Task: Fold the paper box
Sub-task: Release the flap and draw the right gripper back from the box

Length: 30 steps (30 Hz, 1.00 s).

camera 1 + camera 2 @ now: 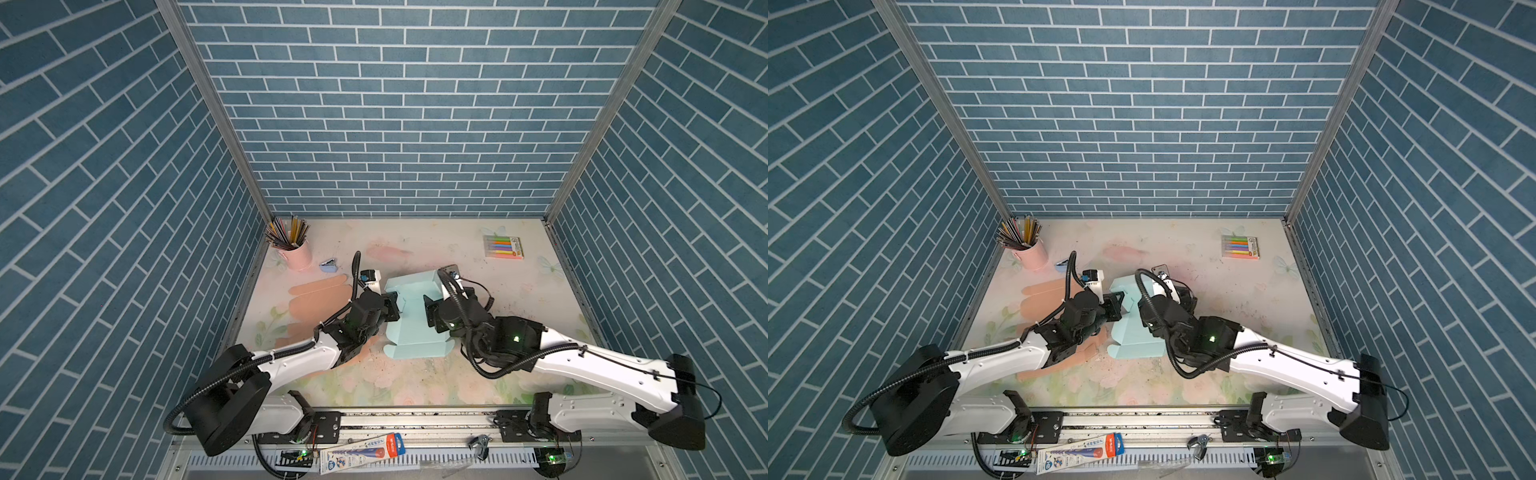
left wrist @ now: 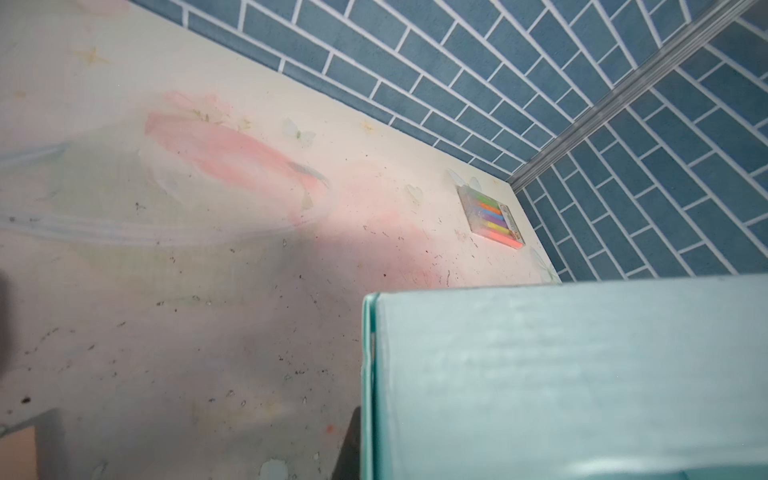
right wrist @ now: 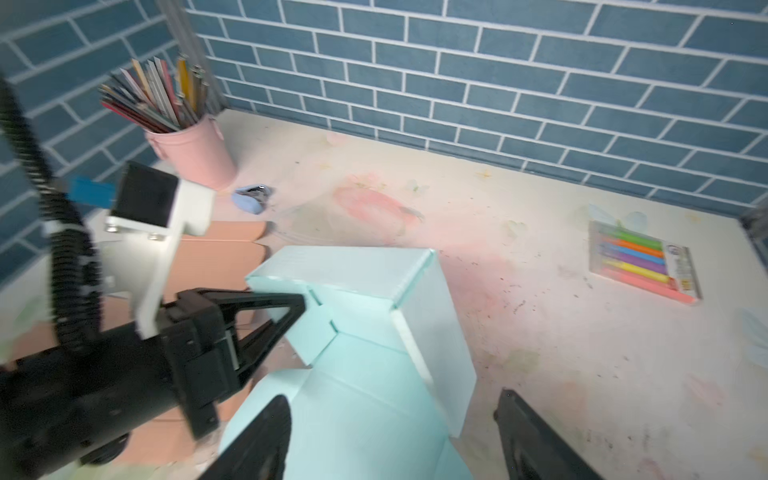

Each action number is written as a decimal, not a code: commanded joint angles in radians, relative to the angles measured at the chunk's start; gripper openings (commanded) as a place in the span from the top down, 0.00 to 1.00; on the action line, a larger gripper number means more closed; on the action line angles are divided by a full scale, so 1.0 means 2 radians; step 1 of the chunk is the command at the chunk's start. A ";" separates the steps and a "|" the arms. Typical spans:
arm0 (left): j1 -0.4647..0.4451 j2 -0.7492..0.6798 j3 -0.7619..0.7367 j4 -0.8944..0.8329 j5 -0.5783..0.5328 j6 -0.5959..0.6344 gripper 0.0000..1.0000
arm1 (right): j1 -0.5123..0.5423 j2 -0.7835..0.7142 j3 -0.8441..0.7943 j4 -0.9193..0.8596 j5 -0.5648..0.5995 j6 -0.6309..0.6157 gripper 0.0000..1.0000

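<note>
Right wrist view is showing the mint paper box (image 3: 357,399) sitting half-formed in the middle of the tabletop (image 3: 540,332), with its far and right walls standing up. The left gripper (image 3: 302,302) is pinching the edge of the box's left wall, its fingers pressed together on it. The right gripper (image 3: 395,434) is hanging spread wide, one finger over the box floor and the other outside the right wall. In both top views the grippers are facing each other across the box.
</note>
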 commanded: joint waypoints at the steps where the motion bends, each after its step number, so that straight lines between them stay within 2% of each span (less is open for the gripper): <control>1: 0.001 -0.010 0.013 -0.009 0.012 0.069 1.00 | -0.048 -0.028 -0.024 0.043 -0.140 0.002 0.20; 4: -0.003 -0.008 0.014 -0.004 0.026 0.113 1.00 | -0.092 -0.056 -0.050 0.075 -0.222 0.009 0.20; 10: -0.023 -0.002 0.007 0.018 0.045 0.192 1.00 | -0.150 -0.080 -0.054 0.075 -0.297 0.003 0.19; 18: -0.046 0.027 -0.012 0.065 0.052 0.252 1.00 | -0.237 -0.047 -0.091 0.126 -0.425 0.006 0.18; 23: -0.064 0.048 -0.020 0.091 0.027 0.275 1.00 | -0.249 -0.002 -0.117 0.173 -0.484 0.009 0.18; 30: -0.083 0.075 -0.029 0.126 -0.007 0.300 1.00 | -0.250 0.047 -0.139 0.198 -0.536 0.020 0.19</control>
